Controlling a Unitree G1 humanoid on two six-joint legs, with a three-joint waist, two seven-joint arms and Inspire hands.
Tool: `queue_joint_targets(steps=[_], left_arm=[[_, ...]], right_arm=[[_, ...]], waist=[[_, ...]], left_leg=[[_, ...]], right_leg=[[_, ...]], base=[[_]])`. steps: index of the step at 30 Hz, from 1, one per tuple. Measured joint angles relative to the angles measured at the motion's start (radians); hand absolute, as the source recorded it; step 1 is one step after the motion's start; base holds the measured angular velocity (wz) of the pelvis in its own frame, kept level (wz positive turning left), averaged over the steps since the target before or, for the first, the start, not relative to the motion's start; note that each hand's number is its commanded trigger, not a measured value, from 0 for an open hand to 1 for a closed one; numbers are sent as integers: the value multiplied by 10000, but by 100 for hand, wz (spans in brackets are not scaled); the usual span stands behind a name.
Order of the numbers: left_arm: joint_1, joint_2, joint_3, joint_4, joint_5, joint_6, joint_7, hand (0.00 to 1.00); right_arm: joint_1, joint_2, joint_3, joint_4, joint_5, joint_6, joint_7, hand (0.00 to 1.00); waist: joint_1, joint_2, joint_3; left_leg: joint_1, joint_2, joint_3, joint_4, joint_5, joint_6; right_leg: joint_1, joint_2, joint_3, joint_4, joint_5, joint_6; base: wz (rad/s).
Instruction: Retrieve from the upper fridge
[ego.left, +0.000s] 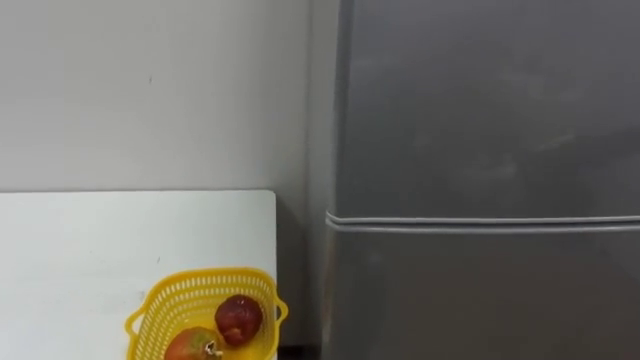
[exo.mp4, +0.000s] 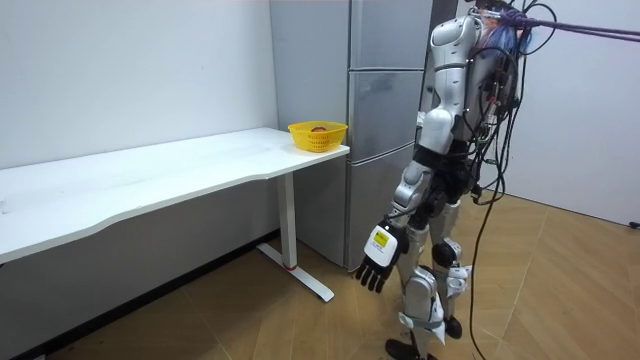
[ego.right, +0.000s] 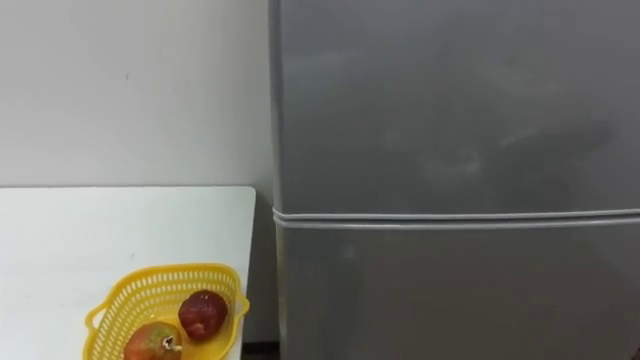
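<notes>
Left eye view: the grey fridge (ego.left: 480, 290) fills the right of the frame, its upper door (ego.left: 490, 100) closed above the seam. At lower left, a yellow basket (ego.left: 160, 295) holding a red fruit (ego.left: 239, 319) and an orange-red fruit (ego.left: 190, 347) sits on the white counter (ego.left: 100, 240).

Room view: the robot stands facing the fridge at centre right. Its left hand (exo.mp4: 378, 262) hangs low at its side, fingers relaxed, holding nothing.
</notes>
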Motion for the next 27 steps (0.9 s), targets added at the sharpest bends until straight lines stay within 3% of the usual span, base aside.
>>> queue_joint_targets(steps=[4, 8, 16, 20, 27], left_arm=[[61, -35, 87, -3, 9, 2, 6, 0], [60, -58, 104, -35, 21, 59, -49, 0], [294, -118, 159, -431, 28, 212, -123, 0], [282, -175, 125, -432, 31, 374, -81, 0], [279, -174, 122, -433, 15, 377, -80, 0]], right_arm=[[219, 200, 803, 2213, -80, 156, 454, 0], [220, 551, 1012, 3341, 225, 469, 1088, 0], [214, 600, 1563, 5284, 250, 540, 1767, 0], [214, 658, 2200, 5954, 216, 851, 2388, 0], [-143, 751, 2532, 7748, -540, 965, 3302, 0]], waist=[[28, 146, -10], [25, 238, -1], [126, 262, 5], [233, 268, -2], [301, 223, 27]], left_leg=[[122, 2, 71, 3, 0, 0], [117, -4, 71, 3, 1, 1], [177, -2, 67, 6, 1, 1], [172, -6, 56, 10, 1, 1], [322, -9, 5, 5, 2, 2]], right_leg=[[37, 9, 120, 21, 0, -1], [17, -12, 111, -3, -23, 9], [44, 2, 159, 5, -25, 6], [39, 0, 172, 3, -24, 6], [278, -8, 123, -18, -55, 15]], base=[[-8], [0], [0], [0], [3]])
